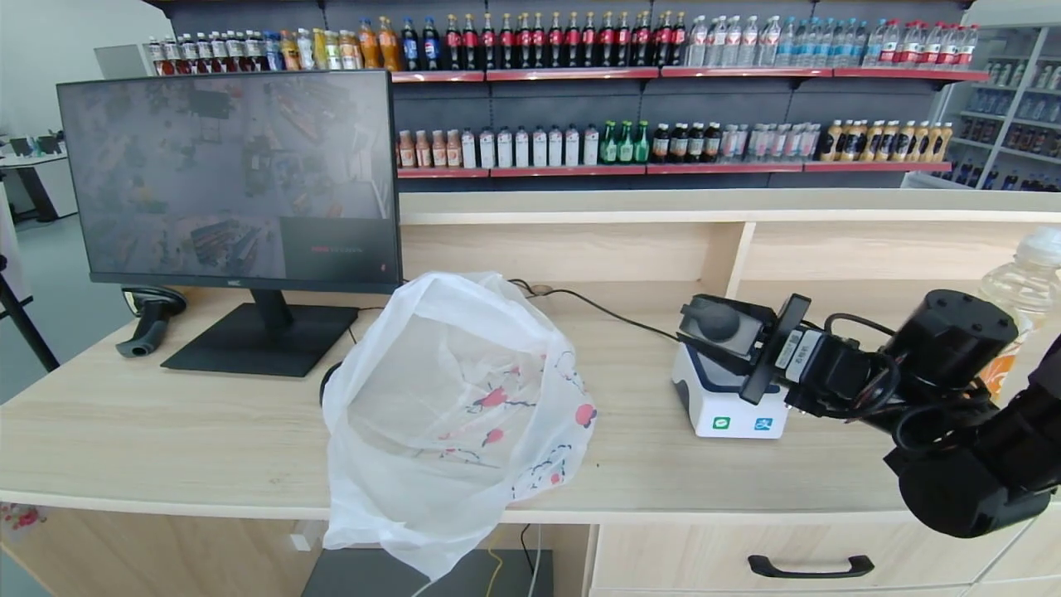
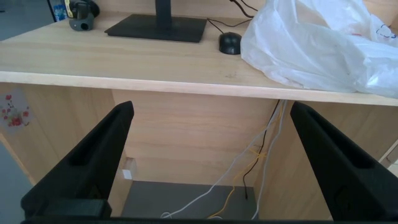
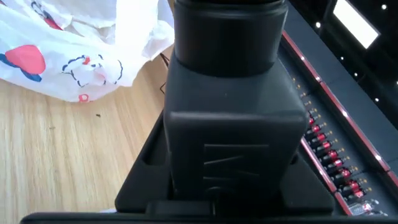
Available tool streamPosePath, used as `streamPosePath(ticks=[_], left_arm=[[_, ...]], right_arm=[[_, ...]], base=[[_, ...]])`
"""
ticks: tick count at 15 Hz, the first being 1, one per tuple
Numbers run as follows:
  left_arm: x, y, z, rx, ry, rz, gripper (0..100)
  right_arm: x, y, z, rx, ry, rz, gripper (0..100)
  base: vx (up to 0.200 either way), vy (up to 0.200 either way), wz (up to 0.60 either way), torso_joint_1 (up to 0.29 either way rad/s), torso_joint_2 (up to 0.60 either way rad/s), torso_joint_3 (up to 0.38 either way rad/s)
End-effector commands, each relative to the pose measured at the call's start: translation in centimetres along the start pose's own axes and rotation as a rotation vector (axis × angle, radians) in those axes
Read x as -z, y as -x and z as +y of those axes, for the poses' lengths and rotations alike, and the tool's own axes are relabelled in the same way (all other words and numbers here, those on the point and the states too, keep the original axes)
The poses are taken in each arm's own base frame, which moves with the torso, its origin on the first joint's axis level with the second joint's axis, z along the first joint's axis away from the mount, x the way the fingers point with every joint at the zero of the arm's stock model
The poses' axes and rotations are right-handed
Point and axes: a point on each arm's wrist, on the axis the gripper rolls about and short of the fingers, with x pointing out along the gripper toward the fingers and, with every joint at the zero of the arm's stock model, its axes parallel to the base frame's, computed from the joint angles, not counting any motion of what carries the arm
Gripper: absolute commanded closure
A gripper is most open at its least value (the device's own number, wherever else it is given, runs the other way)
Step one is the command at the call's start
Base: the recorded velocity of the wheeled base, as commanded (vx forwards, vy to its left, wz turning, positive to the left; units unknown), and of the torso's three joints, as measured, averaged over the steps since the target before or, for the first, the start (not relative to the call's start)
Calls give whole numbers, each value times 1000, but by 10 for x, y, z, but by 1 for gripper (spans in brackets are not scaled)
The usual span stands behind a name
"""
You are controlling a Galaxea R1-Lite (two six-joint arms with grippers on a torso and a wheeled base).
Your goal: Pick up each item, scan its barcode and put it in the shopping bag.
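White plastic of the shopping bag (image 1: 452,398) slumped open on the counter (image 1: 166,431) in the head view. The scanner (image 1: 725,381) stood near it, the right gripper (image 1: 779,348) held a dark item over the scanner, and a bottle (image 1: 1024,282) stood behind that arm. From the left wrist, the left gripper (image 2: 211,109) hung wide open and empty. From the right wrist, the dark item loomed close; that gripper stood partly open, holding it. Any barcode would probably need squaring to the scanner before bagging.
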Motion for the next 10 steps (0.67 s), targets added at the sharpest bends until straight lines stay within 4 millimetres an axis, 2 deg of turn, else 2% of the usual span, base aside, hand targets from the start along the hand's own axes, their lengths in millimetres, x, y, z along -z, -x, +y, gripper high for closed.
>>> streamPosePath(ticks=[1,4,7,9,10], left_arm=[[0,0,0,-3,4,-2,0],[0,0,0,-1,7,1,0],[0,0,0,-1,4,1,0],[0,0,0,0,0,1,0],[0,0,0,0,-2,-1,0]], right_arm=[[11,4,2,-2,-3,31,100],[27,11,4,-2,-8,75,100],[35,8,4,-30,-5,35,100],[39,9,-5,-10,16,34,100],[45,17,-7,-3,11,56,100]], base=[[0,0,0,0,0,0],[0,0,0,0,0,0],[0,0,0,0,0,0],[0,0,0,0,0,0],[0,0,0,0,0,0]])
